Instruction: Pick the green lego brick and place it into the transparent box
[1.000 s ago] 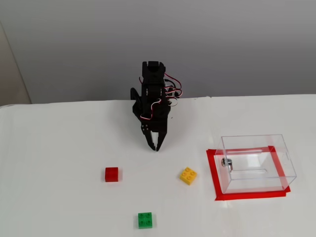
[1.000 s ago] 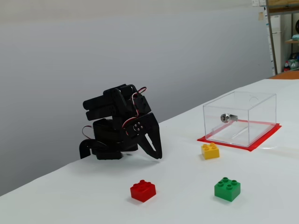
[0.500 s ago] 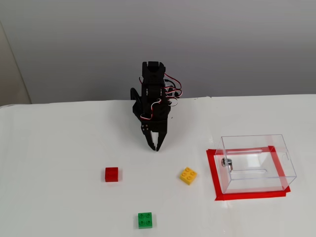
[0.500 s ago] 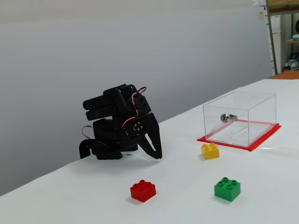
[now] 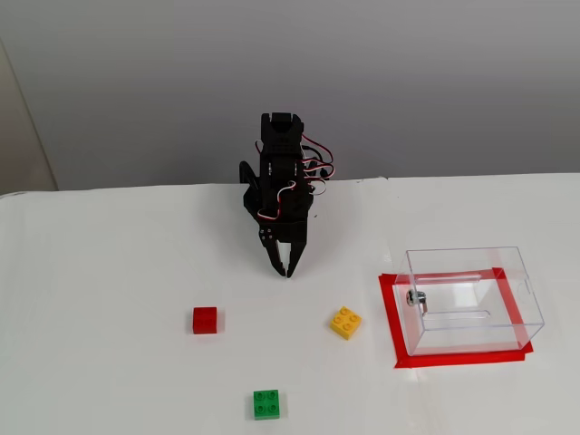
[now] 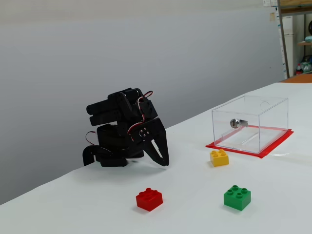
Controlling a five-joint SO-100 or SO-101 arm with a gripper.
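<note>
The green lego brick [image 5: 266,404] [image 6: 237,197] lies on the white table near its front edge, studs up. On a red tape frame at the right stands the transparent box [image 5: 471,300] [image 6: 250,123], with a small metal fitting on one wall. My black gripper [image 5: 285,270] [image 6: 164,163] is folded down at the arm's base, far behind the brick, tips close to the table. Its fingers are shut with nothing between them.
A red brick [image 5: 205,320] [image 6: 149,199] lies left of the green one and a yellow studded brick [image 5: 345,323] [image 6: 219,157] lies between the gripper and the box. The red tape [image 5: 391,317] frames the box's footprint. A grey wall stands behind the table.
</note>
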